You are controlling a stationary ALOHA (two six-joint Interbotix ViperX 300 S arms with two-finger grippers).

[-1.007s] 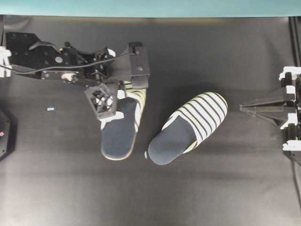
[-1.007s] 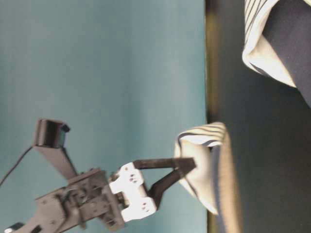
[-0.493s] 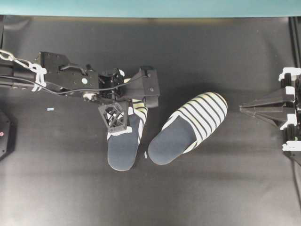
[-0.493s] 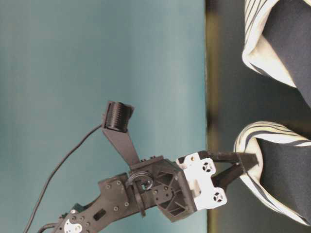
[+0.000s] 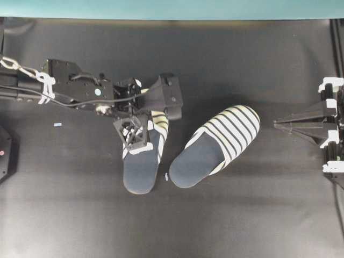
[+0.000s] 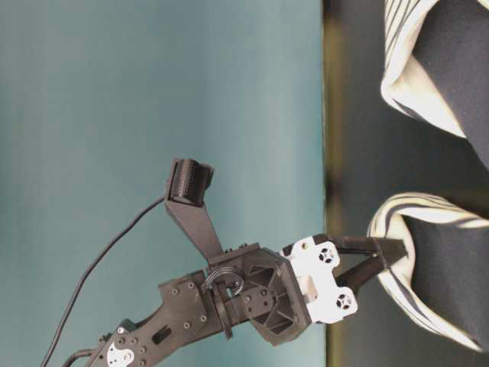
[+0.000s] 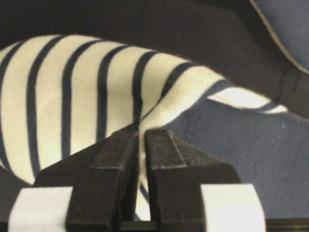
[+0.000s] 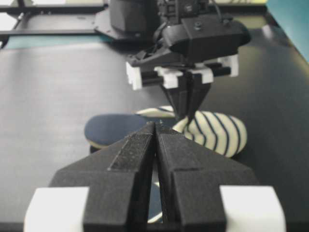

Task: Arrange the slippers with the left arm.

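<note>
The left gripper (image 7: 140,145) is closed, pinching the toe cover of the left slipper (image 5: 141,166), whose heel points down; the right slipper (image 5: 215,146) lies tilted beside.

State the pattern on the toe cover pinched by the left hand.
White with dark navy stripes on the toe cover; clearest in the left wrist view, where the left hand pinches its edge.

A black tabletop (image 5: 252,215) spreads under me, with a teal wall (image 5: 172,8) along its far edge. A small pale blue scrap (image 5: 57,124) lies at the left, and a tiny white fleck (image 5: 166,176) sits nearer the middle.
</note>
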